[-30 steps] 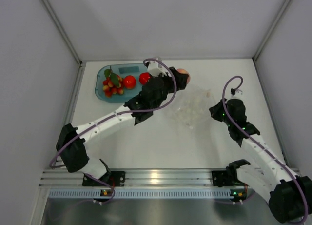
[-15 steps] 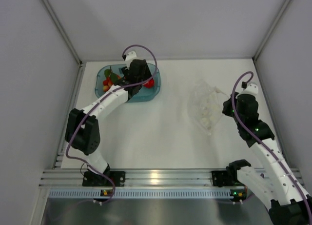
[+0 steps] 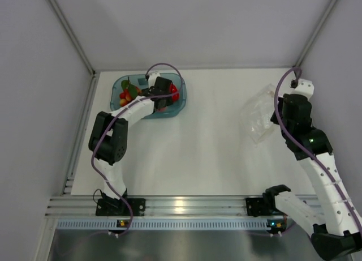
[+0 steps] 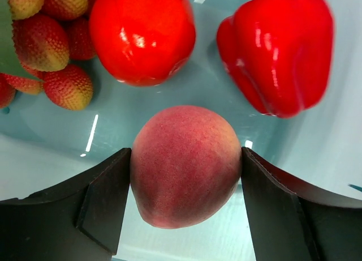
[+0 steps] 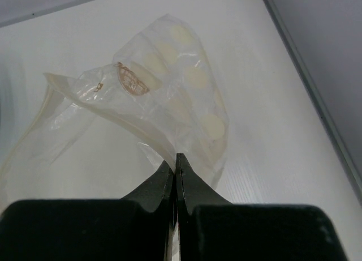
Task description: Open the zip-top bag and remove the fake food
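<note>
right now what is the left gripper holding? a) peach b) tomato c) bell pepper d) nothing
a, the left wrist view shows the peach squeezed between the fingers of the left gripper, while the tomato and bell pepper lie untouched beyond it in the tray.

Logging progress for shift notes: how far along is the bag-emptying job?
Done: the zip-top bag looks empty, pinched by the right gripper; berry cluster, tomato and pepper lie in the teal tray. In hand: the left gripper grips the peach over the tray. Left: release it.
</note>
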Motion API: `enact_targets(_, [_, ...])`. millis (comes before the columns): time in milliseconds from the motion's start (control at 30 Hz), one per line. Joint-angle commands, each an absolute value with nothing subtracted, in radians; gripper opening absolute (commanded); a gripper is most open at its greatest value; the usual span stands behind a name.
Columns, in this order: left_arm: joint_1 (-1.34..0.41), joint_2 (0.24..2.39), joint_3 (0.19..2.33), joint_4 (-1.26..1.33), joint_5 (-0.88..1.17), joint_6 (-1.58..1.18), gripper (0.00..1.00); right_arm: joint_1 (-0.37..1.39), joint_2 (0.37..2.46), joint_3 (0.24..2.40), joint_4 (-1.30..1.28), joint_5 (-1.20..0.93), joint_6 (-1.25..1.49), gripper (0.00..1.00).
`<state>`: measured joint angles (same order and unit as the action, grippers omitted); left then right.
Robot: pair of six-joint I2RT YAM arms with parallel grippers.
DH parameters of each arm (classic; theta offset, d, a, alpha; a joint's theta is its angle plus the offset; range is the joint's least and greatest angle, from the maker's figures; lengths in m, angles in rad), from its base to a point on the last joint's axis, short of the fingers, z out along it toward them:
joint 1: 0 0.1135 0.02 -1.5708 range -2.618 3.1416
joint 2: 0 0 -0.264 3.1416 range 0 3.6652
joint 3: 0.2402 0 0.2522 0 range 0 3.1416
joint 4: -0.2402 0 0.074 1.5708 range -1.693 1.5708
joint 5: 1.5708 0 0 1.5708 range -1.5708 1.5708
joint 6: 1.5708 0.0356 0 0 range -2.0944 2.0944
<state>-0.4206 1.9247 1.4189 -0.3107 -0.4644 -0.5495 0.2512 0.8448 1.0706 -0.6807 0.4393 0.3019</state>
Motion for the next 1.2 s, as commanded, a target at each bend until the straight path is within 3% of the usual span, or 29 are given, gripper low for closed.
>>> enact_targets(0, [-0.4,1.922,1.456,-0.316,-0.479,-0.538,0.41,0.236,0.902,1.147,-0.745,0.526,0.242,0.0])
enact_targets(33, [-0.399,1.918,1.456,-0.311,-0.469,-0.535,0.56,0.238,0.917,1.16,-0.75,0.531,0.224,0.0])
enact_targets(133, [-0.394,1.895,1.454,-0.316,-0.448,-0.535,0.8,0.239,0.989,1.181,-0.764,0.595,0.195,0.0])
enact_targets(267, [-0.396,1.842,1.456,-0.318,-0.434,-0.531,0.97,0.238,1.103,1.196,-0.736,0.676,0.141,0.0])
enact_targets(667, [-0.387,1.53,1.335,-0.37,-0.436,-0.54,0.98,0.268,1.365,1.249,-0.644,0.767,0.164,0.0])
enact_targets(1033, [-0.387,1.226,1.201,-0.603,-0.479,-0.502,0.98,0.448,1.581,1.315,-0.617,0.756,0.336,0.01])
enact_targets(1167, [-0.387,1.148,1.169,-0.664,-0.476,-0.469,0.98,0.476,1.64,1.382,-0.641,0.753,0.35,0.32])
